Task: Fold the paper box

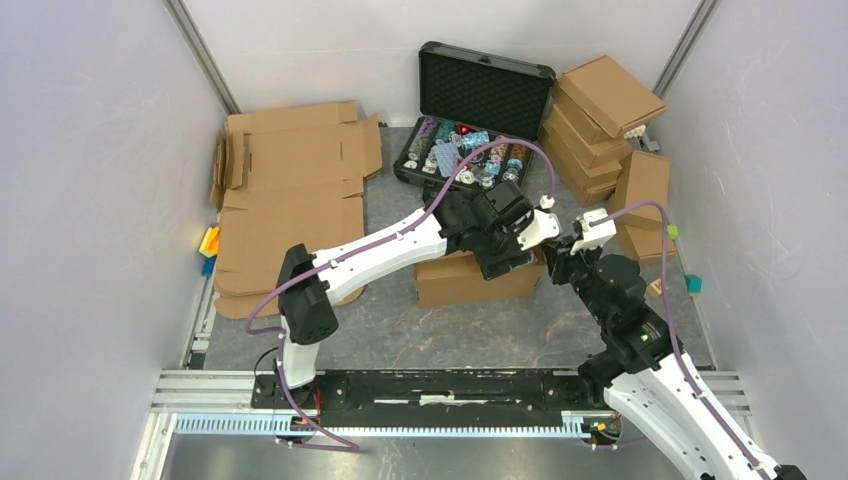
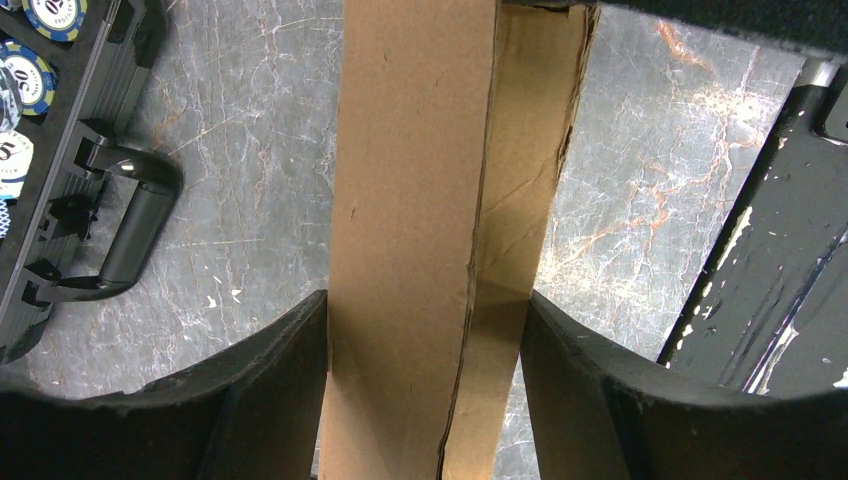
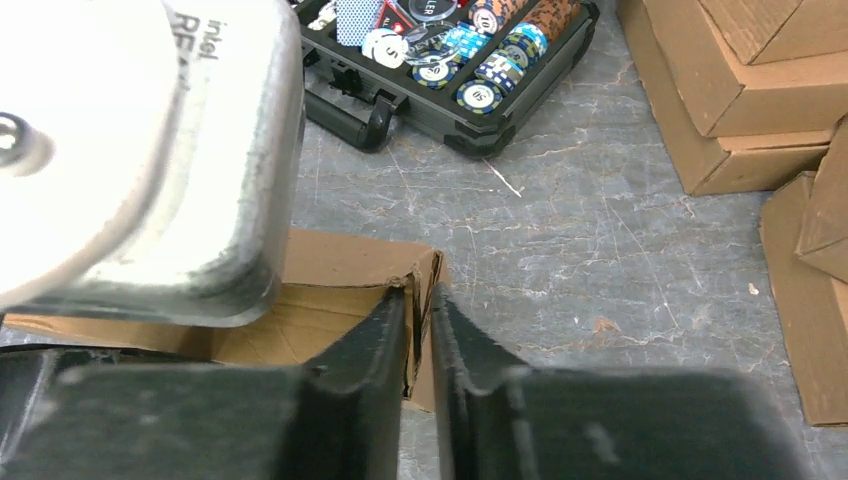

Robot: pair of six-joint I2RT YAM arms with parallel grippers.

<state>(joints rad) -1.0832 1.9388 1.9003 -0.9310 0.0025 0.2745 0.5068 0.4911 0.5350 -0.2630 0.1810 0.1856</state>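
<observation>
Top external. Left pincer (image 1: 503,252) is down on the right end of the paper box (image 1: 455,282), which sits on the table (image 1: 400,325). Right pincer (image 1: 562,262) meets the same end from the other side, the two pincers close together. Beyond both lies an open black case (image 1: 485,90) of chips. Stacked folded boxes (image 1: 600,120) stand past the right pincer, and flat cardboard sheets (image 1: 290,190) lie well off behind the left pincer's arm.

Left wrist. Left pincer (image 2: 425,305) straddles the paper box (image 2: 410,180). Each finger (image 2: 270,400) lies against a side, a wide grip on doubled cardboard. The case's handle (image 2: 130,230) is off to the pincer's left, on marbled table (image 2: 250,150).

Right wrist. Right pincer (image 3: 418,300) has its jaws nearly together, clamping the thin corner wall of the paper box (image 3: 340,258). A white camera housing (image 3: 130,150) looms just left of the fingers. Ahead are the case (image 3: 520,95) and the stacked boxes (image 3: 740,90).
</observation>
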